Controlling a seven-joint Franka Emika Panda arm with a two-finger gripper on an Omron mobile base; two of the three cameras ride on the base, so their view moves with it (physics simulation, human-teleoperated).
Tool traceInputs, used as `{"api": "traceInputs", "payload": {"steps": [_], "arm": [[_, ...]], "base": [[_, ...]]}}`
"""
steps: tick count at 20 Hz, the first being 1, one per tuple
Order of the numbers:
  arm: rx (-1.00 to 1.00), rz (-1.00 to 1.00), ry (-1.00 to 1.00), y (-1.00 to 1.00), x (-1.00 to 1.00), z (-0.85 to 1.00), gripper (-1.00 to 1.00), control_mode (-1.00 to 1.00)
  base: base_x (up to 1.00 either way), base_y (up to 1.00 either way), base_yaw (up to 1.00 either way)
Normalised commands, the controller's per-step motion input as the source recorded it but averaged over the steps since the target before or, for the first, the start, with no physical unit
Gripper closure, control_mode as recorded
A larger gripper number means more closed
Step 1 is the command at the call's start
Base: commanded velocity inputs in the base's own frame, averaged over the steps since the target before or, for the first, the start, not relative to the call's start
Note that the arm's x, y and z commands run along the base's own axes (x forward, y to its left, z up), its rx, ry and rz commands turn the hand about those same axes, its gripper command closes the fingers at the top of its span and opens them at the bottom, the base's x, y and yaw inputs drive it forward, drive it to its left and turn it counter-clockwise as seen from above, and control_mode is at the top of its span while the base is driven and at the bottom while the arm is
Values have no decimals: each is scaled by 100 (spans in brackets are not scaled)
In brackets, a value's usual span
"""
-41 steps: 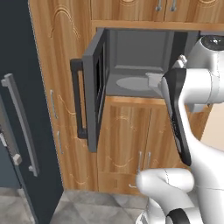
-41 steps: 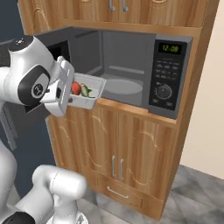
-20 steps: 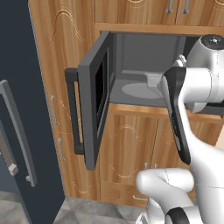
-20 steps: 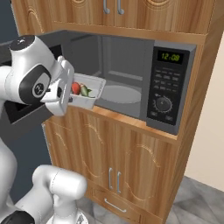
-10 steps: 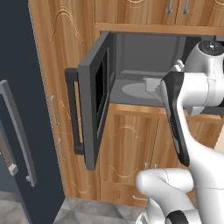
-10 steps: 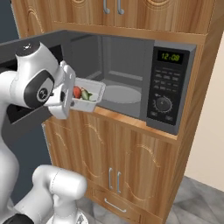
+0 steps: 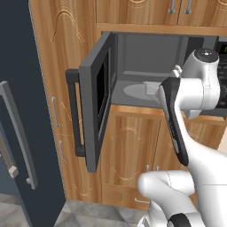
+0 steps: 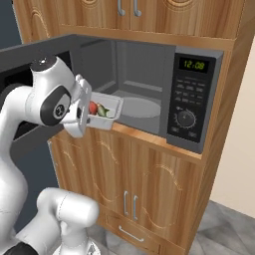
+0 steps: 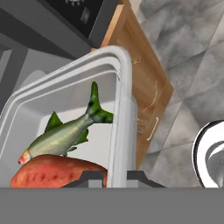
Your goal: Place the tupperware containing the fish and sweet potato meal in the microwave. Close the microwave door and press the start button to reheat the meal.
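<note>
Fingers (image 9: 116, 176) pinched one wall of the tupperware (image 8: 105, 111), fish (image 9: 65, 131) and sweet potato (image 9: 57, 172) inside. Tupperware hung at the microwave's (image 8: 149, 94) open mouth, just before the turntable (image 8: 137, 107). Microwave door (image 7: 97, 99) stood open.

The arm (image 7: 190, 88) hides part of the microwave (image 7: 150, 66) panel in the left base view

We see the tupperware (image 8: 106, 111) just before the microwave (image 8: 149, 94), at its cavity mouth, forward of the turntable (image 8: 135, 106); the fish (image 9: 65, 131) and sweet potato (image 9: 57, 171) lie inside it; the microwave door (image 7: 96, 97) swings out left; cabinet doors (image 8: 144, 191) sit below.
</note>
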Motion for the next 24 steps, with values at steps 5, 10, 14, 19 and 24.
{"api": "traceInputs", "payload": {"steps": [5,10,14,19,24], "arm": [[0,0,0,-11,47,-16,100,-100],[1,0,0,-49,59,-29,100,-100],[0,0,1,-26,70,-30,100,-100],[1,0,0,-10,71,-14,100,-100],[-2,1,-1,-6,47,-7,100,-100]], "base": [[0,0,0],[0,0,0],[0,0,0],[0,0,0],[0,0,0]]}}
